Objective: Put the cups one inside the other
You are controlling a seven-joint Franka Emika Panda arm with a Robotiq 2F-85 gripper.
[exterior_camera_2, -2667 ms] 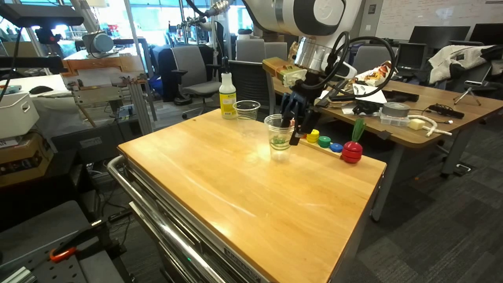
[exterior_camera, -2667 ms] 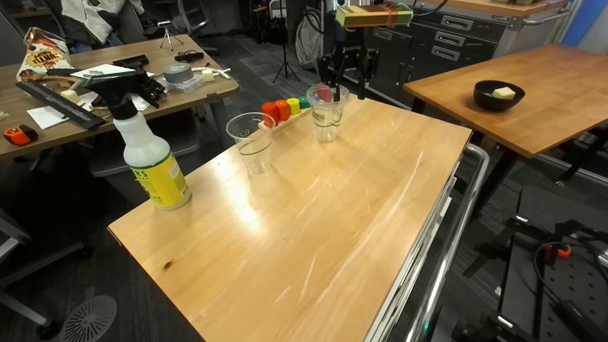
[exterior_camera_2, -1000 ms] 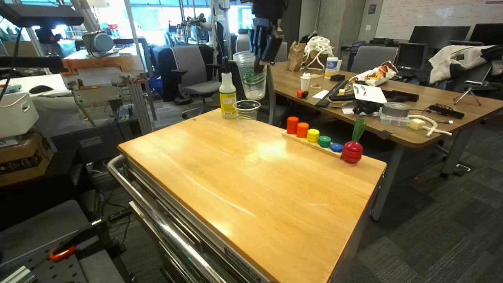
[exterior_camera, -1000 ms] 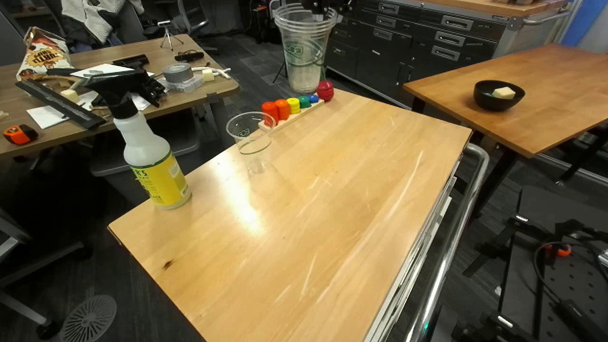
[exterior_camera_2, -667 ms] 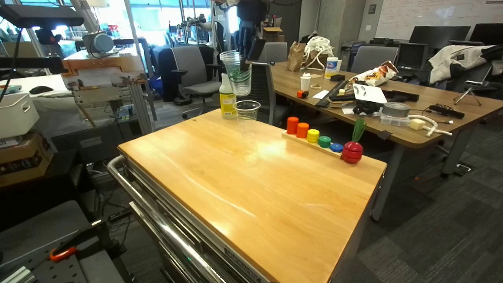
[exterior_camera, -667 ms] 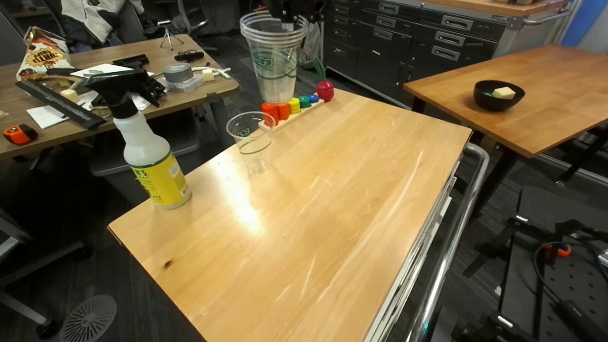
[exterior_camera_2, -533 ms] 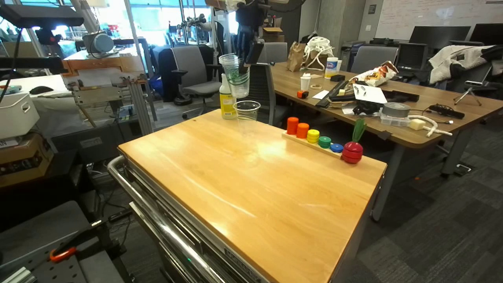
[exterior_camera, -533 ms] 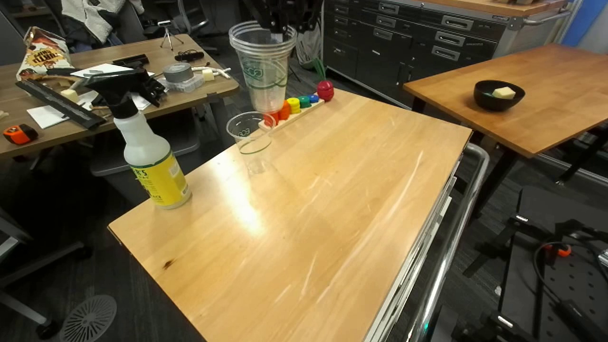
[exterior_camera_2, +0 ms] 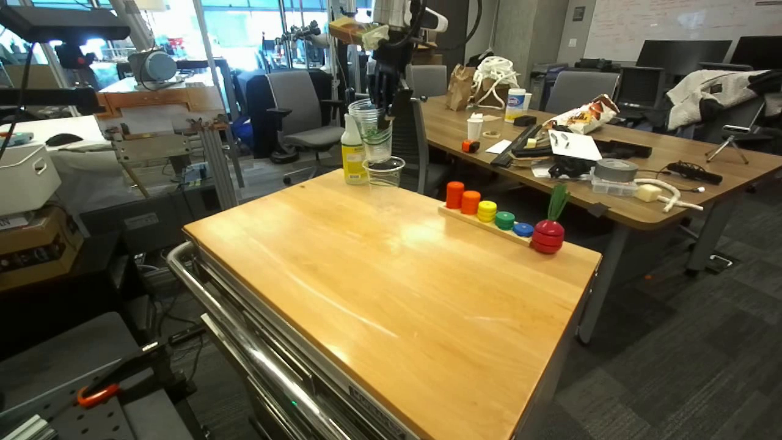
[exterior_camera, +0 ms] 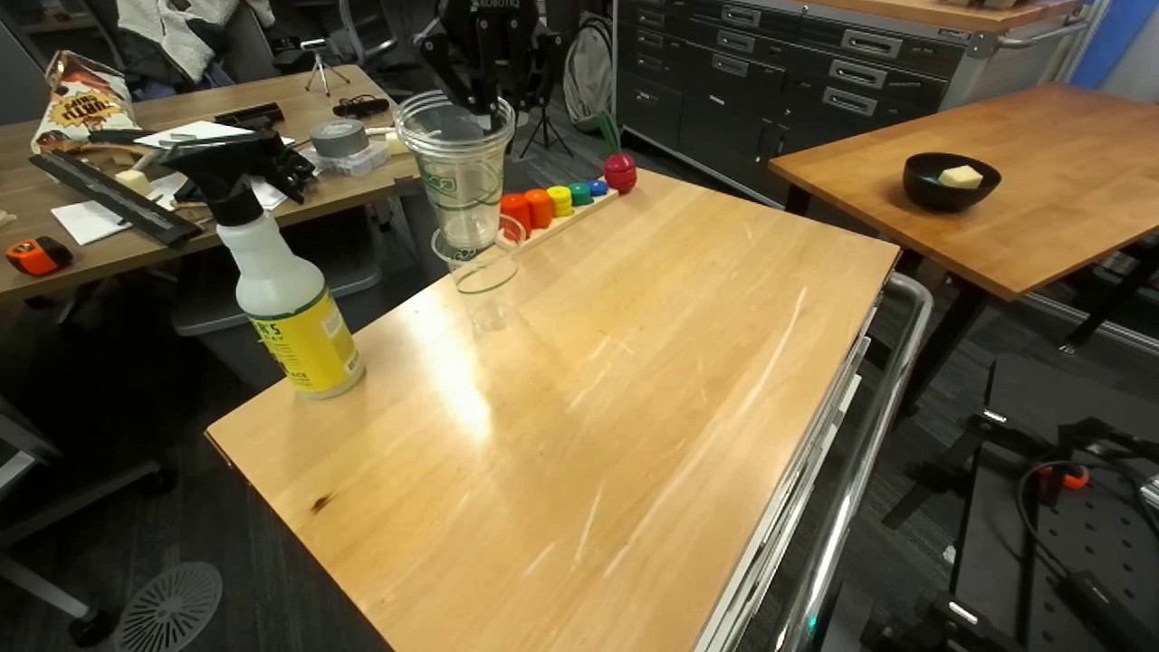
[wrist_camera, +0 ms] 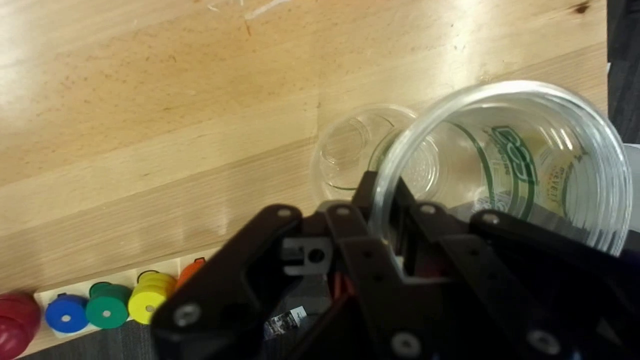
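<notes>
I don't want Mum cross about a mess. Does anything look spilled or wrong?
I see no spill. Pale streaks, maybe scratches, mark the smooth wooden tabletop. The fingers pinch the stacked clear cups at one edge, which looks lopsided.

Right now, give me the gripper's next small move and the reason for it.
I'd probably ease the gripper gently down: it pinches the held cup stack by its rim, and in both exterior views that stack's base overlaps the mouth of the standing cup, so lowering should nest them.
</notes>
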